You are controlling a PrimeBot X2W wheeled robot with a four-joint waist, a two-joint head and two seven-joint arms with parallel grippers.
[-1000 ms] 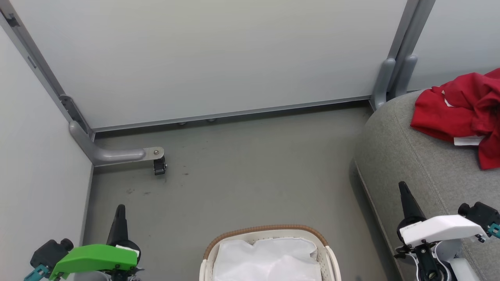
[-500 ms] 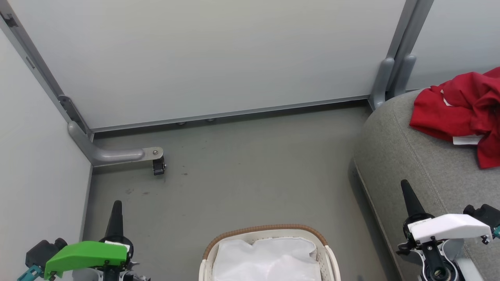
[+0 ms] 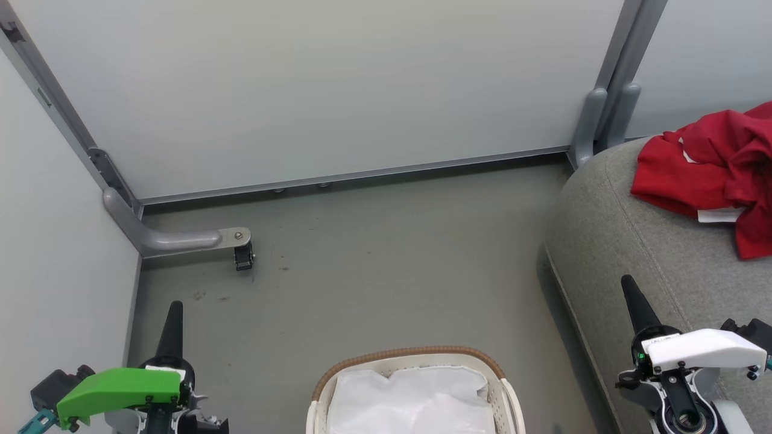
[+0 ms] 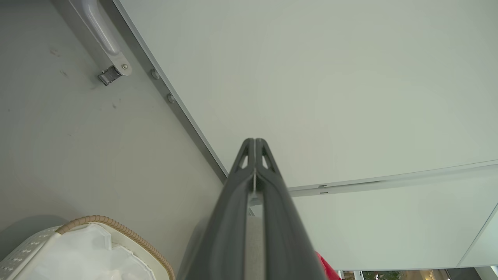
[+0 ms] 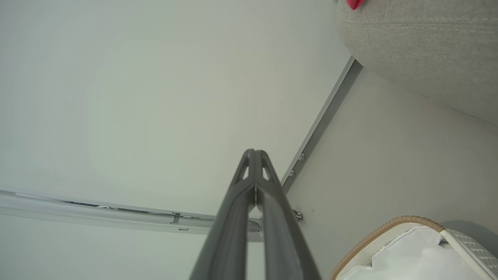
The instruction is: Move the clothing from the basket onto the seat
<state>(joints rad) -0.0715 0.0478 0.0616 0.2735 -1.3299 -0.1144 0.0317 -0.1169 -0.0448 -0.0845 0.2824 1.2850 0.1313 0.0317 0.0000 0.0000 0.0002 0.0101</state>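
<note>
The red clothing (image 3: 715, 175) lies crumpled on the grey seat (image 3: 627, 241) at the right edge of the head view; a red scrap (image 5: 354, 3) peeks into the right wrist view. The white basket (image 3: 410, 357) with a brown woven rim stands on the floor at the bottom centre, holding just its white liner cloth (image 3: 416, 401). My left gripper (image 3: 174, 310) is shut and empty, left of the basket. My right gripper (image 3: 628, 283) is shut and empty over the seat's front edge. Both wrist views show the fingers (image 4: 255, 146) pressed together.
Pale partition walls (image 3: 338, 90) close the space behind and at the left. A grey bracket with a small black caster (image 3: 243, 256) juts onto the grey floor (image 3: 392, 265) at the left. Grey posts (image 3: 603, 120) stand by the seat's far corner.
The left gripper has drifted slightly left and higher in the head view, and the right gripper slightly right. The clothing and basket have stayed put.
</note>
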